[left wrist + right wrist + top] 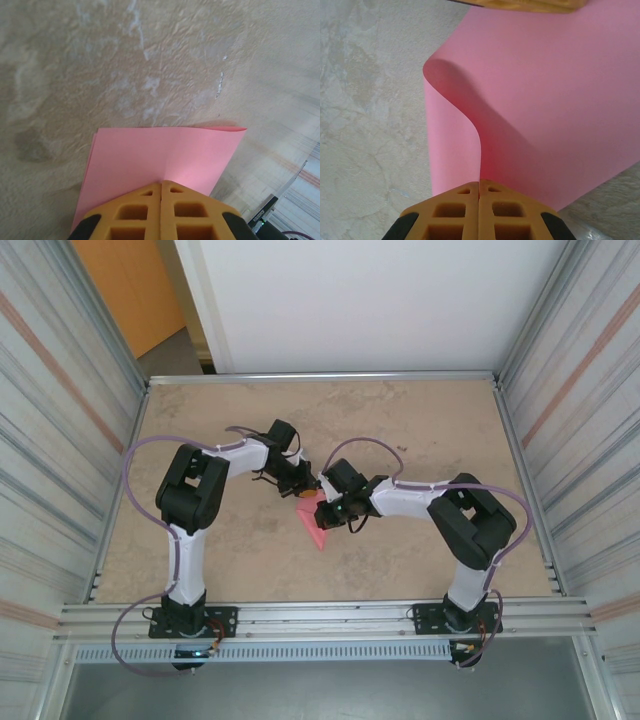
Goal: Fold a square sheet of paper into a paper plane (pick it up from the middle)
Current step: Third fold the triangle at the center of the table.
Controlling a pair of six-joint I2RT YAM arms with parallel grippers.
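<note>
Near the middle of the mottled, rough beige table [420, 420], the sheet of paper [317, 527] hangs between the two arms as a thin, matte pink-red shape that narrows to a point toward the near edge. From the left wrist it looks flat and smooth, doubled over, with a second layer's edge showing along its left side and a sharp straight far edge. From the right wrist it bends into a soft, rounded curl with a shaded hollow. The left gripper [161, 186] has its ribbed orange foam fingers pressed together on the sheet's end away from the tip. The right gripper [479, 184] is likewise clamped shut on the paper beside the curl. From above, the gripper bodies hide both pinch points, and whether the sheet's tip touches the table cannot be told.
</note>
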